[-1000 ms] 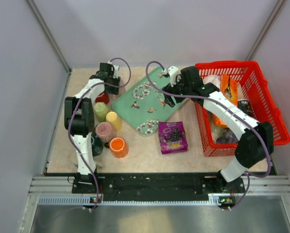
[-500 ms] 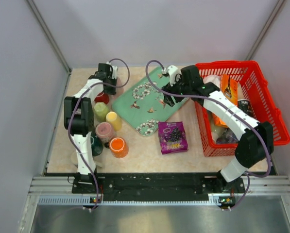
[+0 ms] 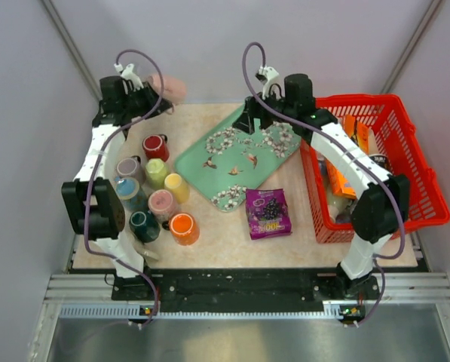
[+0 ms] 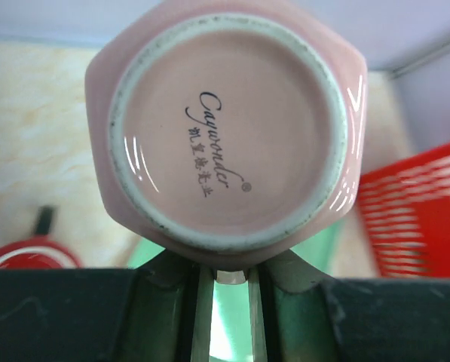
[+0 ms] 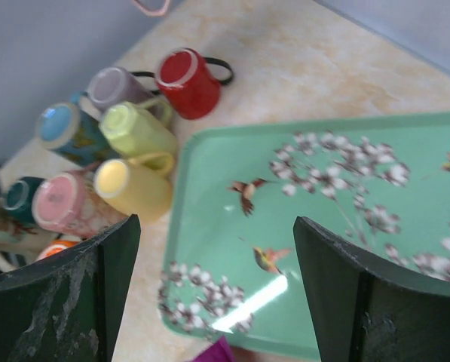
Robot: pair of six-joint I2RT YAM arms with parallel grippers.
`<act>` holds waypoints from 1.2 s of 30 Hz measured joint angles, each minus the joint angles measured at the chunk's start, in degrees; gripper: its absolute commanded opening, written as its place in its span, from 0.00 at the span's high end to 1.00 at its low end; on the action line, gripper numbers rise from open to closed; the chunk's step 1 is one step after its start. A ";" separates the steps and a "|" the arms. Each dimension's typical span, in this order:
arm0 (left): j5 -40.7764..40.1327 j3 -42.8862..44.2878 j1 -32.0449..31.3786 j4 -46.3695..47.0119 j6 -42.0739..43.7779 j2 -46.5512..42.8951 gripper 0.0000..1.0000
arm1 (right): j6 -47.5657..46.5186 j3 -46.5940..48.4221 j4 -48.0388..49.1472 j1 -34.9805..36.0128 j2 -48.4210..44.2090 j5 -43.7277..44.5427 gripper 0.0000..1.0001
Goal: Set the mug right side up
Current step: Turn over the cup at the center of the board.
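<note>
The left gripper (image 4: 228, 260) is clamped on the pink mug (image 4: 228, 128): its two fingers (image 4: 168, 268) press in on the mug's handle from either side, set only partly apart by the handle between them. The mug's round base, printed with a maker's mark, faces the wrist camera, so the opening points away from the gripper. From above, the mug is held off the table (image 3: 225, 237) at the far left corner, close to the back wall and tipped on its side. The handle can barely be made out. Near and below it on the left side of the table stands a cluster of upside-down mugs, the red mug (image 5: 187, 79) farthest, with purple, light-green, blue, yellow, speckled-pink, dark-green and orange ones nearer. The right gripper (image 5: 217, 234) hangs over the far part of the green floral tray (image 5: 209, 151), jaws wide apart, holding and touching nothing. A purple snack packet (image 3: 268, 213) lies just near of the tray, and a red basket (image 3: 413, 173) sits at the right.
</note>
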 measured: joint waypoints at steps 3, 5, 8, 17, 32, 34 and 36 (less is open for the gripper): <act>11.89 -3.54 2.38 9.11 -8.44 -3.23 1.00 | 5.11 1.42 4.63 -0.39 3.37 -9.97 0.17; 18.51 -5.11 3.10 13.68 -12.15 -3.89 1.00 | 8.44 3.04 7.58 -0.42 5.60 -15.96 0.17; 28.65 -8.59 3.19 18.80 -18.34 -4.52 1.00 | 15.89 4.72 15.37 -0.42 8.59 -22.29 0.17; 40.59 -12.52 0.85 23.91 -27.06 -4.66 1.00 | 28.89 9.11 29.31 0.35 13.25 -30.64 0.22; 38.86 -12.52 -5.25 26.97 -29.94 -6.97 1.00 | 35.04 15.56 33.66 3.63 18.88 -30.10 0.40; 38.38 -12.52 -5.46 27.41 -30.05 -7.15 0.94 | 34.93 15.56 33.68 3.69 18.86 -29.05 0.50; 37.99 -12.85 -5.60 27.71 -30.08 -7.41 0.87 | 34.36 15.56 33.24 3.78 18.86 -27.69 0.61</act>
